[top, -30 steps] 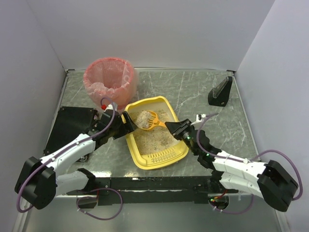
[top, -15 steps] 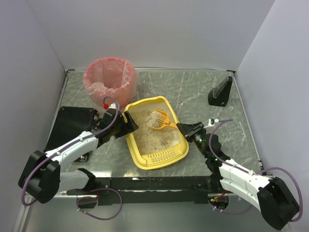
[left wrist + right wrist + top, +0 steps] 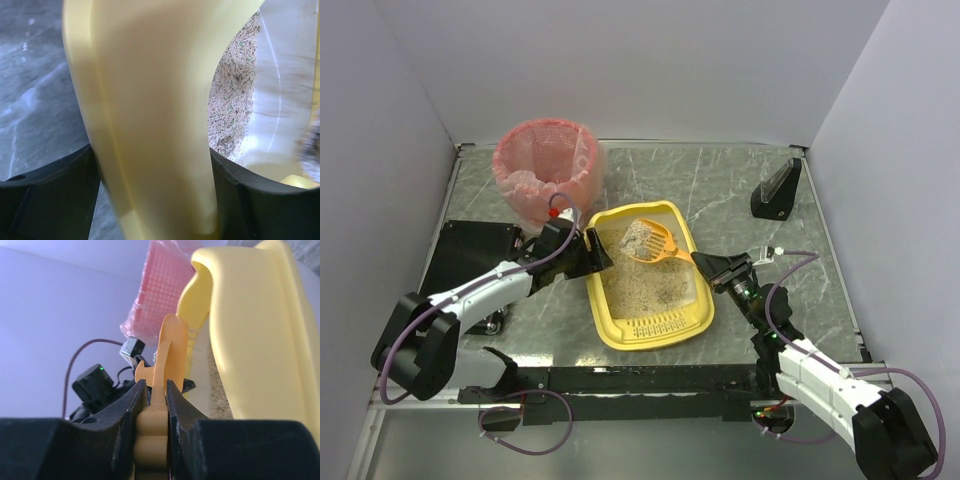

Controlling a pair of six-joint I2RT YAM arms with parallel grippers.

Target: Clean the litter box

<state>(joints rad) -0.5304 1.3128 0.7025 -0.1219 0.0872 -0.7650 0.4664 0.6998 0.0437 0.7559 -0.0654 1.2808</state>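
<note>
The yellow litter box (image 3: 692, 318) lies mid-table with beige litter inside. My left gripper (image 3: 592, 256) is shut on its left rim; that rim (image 3: 150, 115) fills the left wrist view between the black fingers, with litter (image 3: 232, 105) beyond. My right gripper (image 3: 713, 266) is shut on the handle of the orange slotted scoop (image 3: 652, 240), which is held above the box's far end with a clump of litter in it. In the right wrist view the scoop handle (image 3: 155, 405) sits between the fingers, the box wall (image 3: 255, 335) to the right.
A pink-lined round basket (image 3: 546, 165) stands at the back left, just beyond the box. A black wedge-shaped stand (image 3: 777, 189) is at the back right. A black mat (image 3: 465, 262) lies at the left edge. Walls enclose the table on three sides.
The right gripper has drawn back toward the right and lifted the scoop with litter toward the box's far end. The left gripper has shifted right along the rim, and the box has turned slightly.
</note>
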